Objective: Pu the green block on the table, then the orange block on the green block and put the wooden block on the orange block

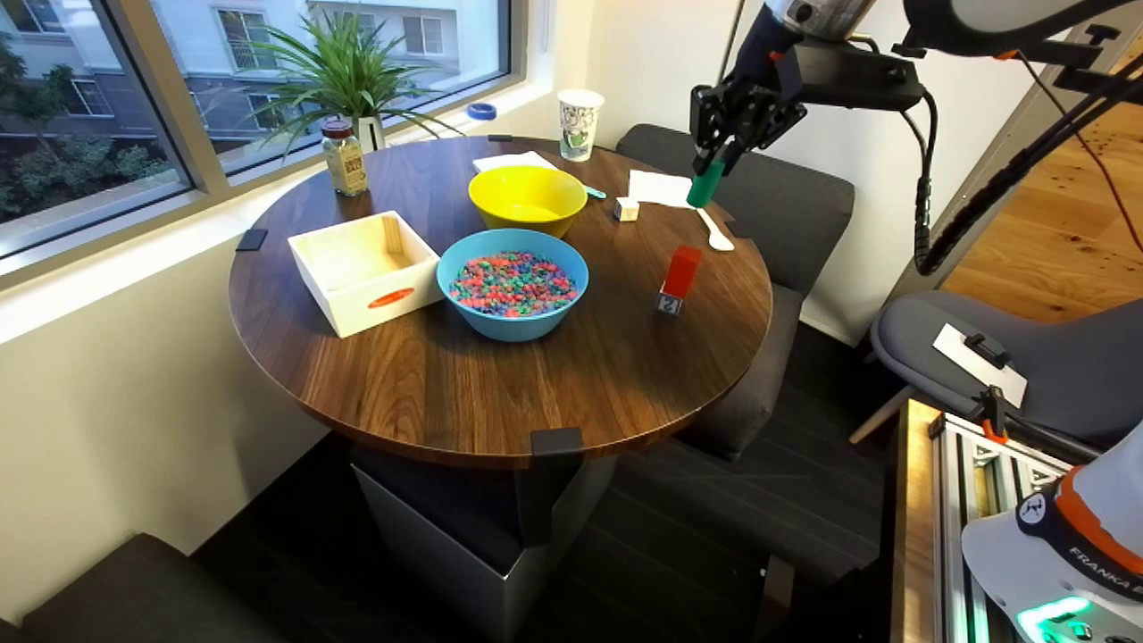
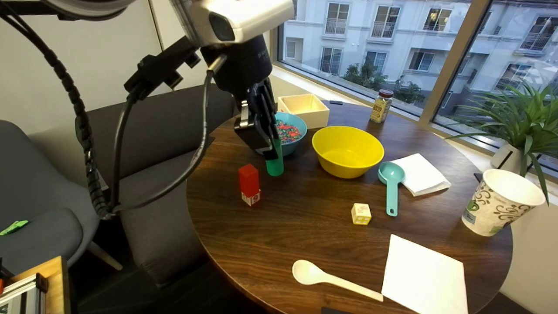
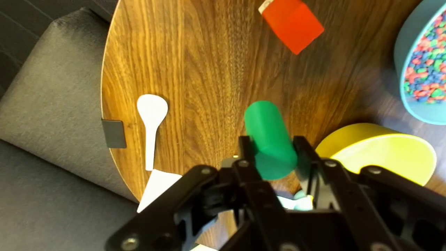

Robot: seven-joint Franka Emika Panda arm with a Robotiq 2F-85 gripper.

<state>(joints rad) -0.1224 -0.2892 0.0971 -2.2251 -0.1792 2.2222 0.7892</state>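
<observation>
Dark wooden table [image 3: 209,87] below; claw [image 3: 273,146] parted only by width of green block [image 3: 267,123], gripping it aloft

On the table [image 2: 305,231], a block [image 2: 249,181] tops a cube [image 2: 251,198].

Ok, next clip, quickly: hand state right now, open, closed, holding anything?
Hand: closed, holding the green block between its fingers.
</observation>
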